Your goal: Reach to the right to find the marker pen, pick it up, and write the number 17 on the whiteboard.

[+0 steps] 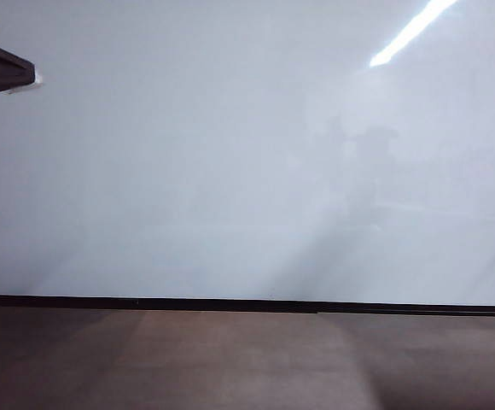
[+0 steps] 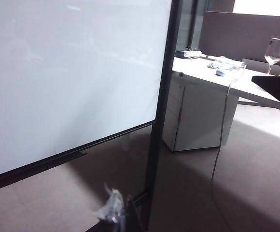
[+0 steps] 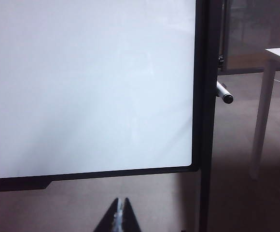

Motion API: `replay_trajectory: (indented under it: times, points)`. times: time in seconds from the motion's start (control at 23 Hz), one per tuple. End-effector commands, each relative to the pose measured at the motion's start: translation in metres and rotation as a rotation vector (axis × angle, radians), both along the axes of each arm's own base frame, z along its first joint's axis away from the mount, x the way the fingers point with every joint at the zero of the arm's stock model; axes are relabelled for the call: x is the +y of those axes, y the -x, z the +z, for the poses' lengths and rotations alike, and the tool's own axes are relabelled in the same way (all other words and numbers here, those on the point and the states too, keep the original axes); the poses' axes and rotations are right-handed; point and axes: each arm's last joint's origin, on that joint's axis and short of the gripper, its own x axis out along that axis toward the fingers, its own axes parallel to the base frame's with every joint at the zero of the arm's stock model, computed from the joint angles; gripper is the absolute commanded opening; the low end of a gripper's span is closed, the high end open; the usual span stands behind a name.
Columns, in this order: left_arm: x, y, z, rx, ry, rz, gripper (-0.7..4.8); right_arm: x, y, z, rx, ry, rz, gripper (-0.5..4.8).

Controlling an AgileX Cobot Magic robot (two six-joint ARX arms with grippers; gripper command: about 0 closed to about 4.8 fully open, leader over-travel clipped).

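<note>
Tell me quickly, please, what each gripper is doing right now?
Left gripper: by the whiteboard frame's foot; open or closed cannot be told.
Right gripper: closed, empty, facing the whiteboard.

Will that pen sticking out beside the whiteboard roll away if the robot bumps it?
Probably. The marker pen looks round and smooth, so it could roll or slip. It seems stiff and light. The right gripper, fingers shut, is below the whiteboard, not touching it.
</note>
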Motion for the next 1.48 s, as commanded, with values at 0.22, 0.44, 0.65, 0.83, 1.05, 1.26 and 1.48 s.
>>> replay_trajectory:
  times: [0.22,0.44,0.65,0.83,1.05,1.26,1.48]
  points:
    - [0.0,0.0,0.001,-0.009,0.007,0.004,-0.05,-0.001,0.02,0.067,-0.451,-0.089,-0.028,-0.06]
    - [0.0,0.0,0.001,-0.009,0.007,0.004,-0.05,-0.005,0.083,0.24,-0.843,0.014,-0.286,-0.06]
    - [0.0,0.0,0.001,-0.009,0.007,0.005,-0.05,-0.004,0.055,0.394,-0.974,0.203,-0.34,-0.04]
    - [0.0,0.0,0.001,-0.009,0.007,0.004,-0.05,-0.007,-0.004,0.464,-1.037,0.322,-0.263,-0.04]
    - [0.0,0.0,0.001,-0.009,0.007,0.005,-0.05,-0.08,-0.107,0.472,-0.917,0.079,-0.049,-0.05]
    - [0.0,0.0,0.001,-0.009,0.007,0.004,-0.05,-0.146,-0.189,0.407,-0.568,0.125,0.094,-0.05]
    - [0.0,0.0,0.001,-0.009,0.007,0.004,-0.05,-0.171,-0.237,0.312,-0.365,0.081,0.074,-0.05]
